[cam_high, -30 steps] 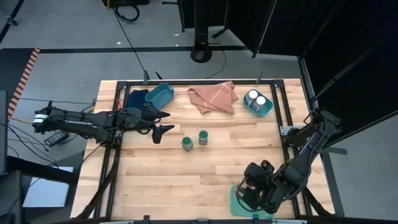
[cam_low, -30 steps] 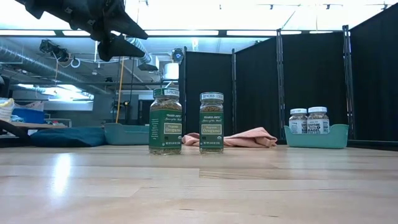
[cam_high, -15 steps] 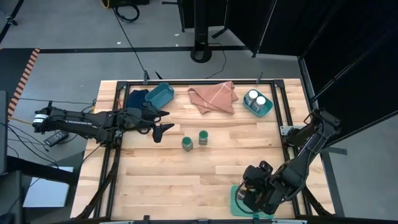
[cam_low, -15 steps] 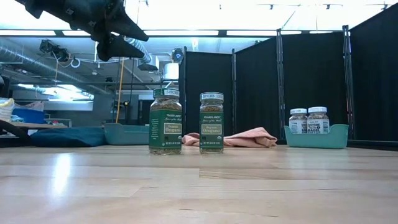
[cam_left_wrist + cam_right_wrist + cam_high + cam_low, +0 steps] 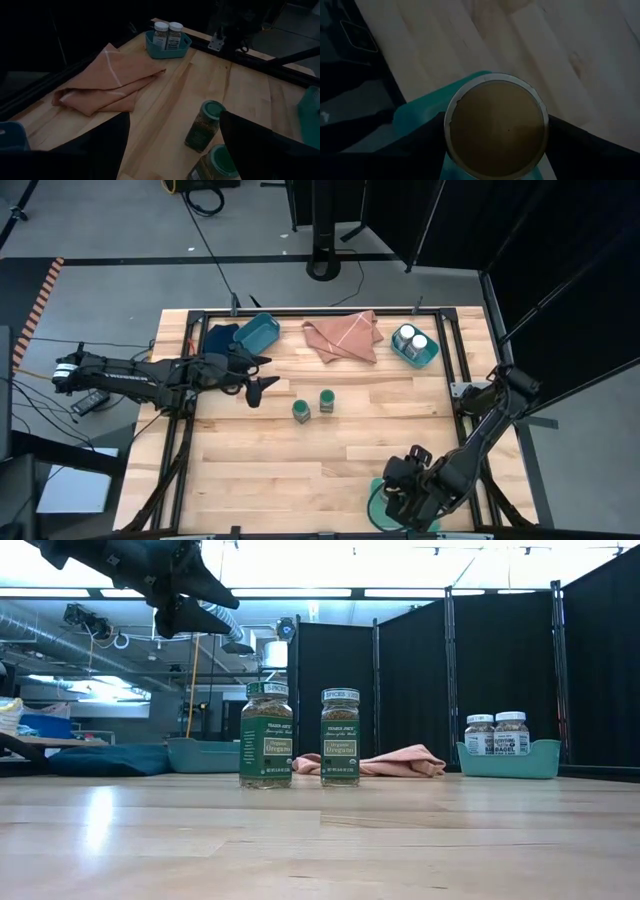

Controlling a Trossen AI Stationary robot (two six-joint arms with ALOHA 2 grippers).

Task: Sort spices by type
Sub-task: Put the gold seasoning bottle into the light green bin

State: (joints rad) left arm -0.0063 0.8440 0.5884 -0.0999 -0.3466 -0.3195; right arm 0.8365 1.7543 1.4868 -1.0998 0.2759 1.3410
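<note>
Two green-lidded spice jars (image 5: 300,411) (image 5: 327,400) stand upright on their bases mid-table, also in the low view (image 5: 266,735) (image 5: 340,737). Two white-lidded jars (image 5: 413,340) stand in a teal bin (image 5: 428,356) at the far right. My right gripper (image 5: 402,492) is at the near right edge, shut on a brown-topped jar (image 5: 495,127) over another teal bin (image 5: 420,112). My left gripper (image 5: 262,393) hangs open above the table, left of the green-lidded jars, with nothing between its fingers (image 5: 260,145). My right gripper pinches the brown-topped jar by its two opposite sides (image 5: 449,135), just under the top, one finger on each side. The fingers come from above, pointing steeply down. The jar sits upright over the teal bin; whether its base touches the bin is hidden.
A folded pink cloth (image 5: 342,335) lies at the far middle. A third teal bin (image 5: 257,332) and a dark blue cloth (image 5: 222,335) sit at the far left. A black frame (image 5: 455,395) runs along the table's edges. Bare wood lies in the near middle.
My right gripper has sunk toward the teal bin at the near right edge, carrying the brown-topped jar down with it and rolling a little.
</note>
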